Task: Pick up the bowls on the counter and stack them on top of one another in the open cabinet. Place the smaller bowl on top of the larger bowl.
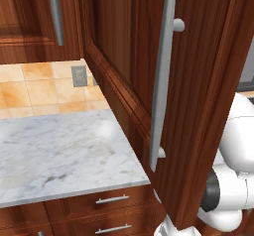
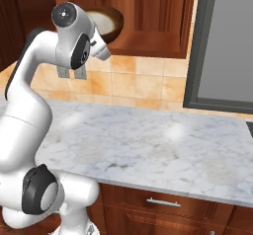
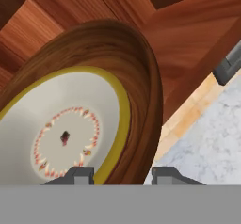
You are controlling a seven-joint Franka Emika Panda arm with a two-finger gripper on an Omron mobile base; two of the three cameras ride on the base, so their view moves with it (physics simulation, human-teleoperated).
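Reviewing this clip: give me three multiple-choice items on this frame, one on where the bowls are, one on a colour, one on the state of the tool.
1. Where do the bowls sit?
A. On the cabinet shelf
B. On the counter
C. In a drawer

2. What colour is the rim of the inner bowl?
A. Blue
B. Yellow
C. Black

3. How do the tool's fingers stand?
A. Pressed shut together
B. Apart, either side of the outer bowl's wall
C. Clamped on the door handle

Key: 1 A, the brown outer bowl rests in the open cabinet above the counter. 2 B, the inner bowl has a yellow edge. 3 B, the tool straddles the wall.
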